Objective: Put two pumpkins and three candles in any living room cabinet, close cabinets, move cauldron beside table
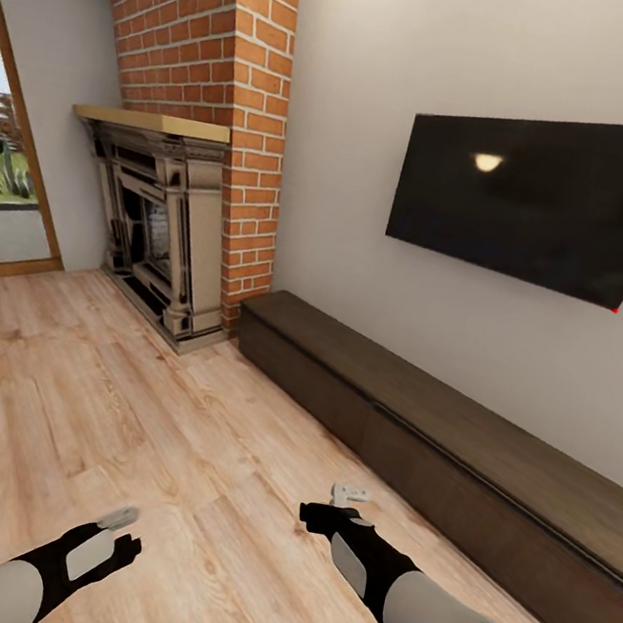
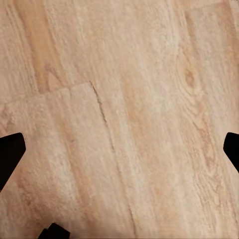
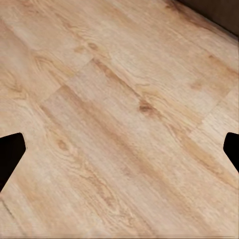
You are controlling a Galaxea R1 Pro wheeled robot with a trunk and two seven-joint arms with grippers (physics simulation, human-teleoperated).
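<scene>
I see both jaws wide, empty, over floor; closed cabinet near right. Driving closer risks right gripper striking its front.

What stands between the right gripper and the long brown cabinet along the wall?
Nothing visible does. Between the right gripper and the cabinet lies only bare wooden floor; both grippers are open and empty.
</scene>
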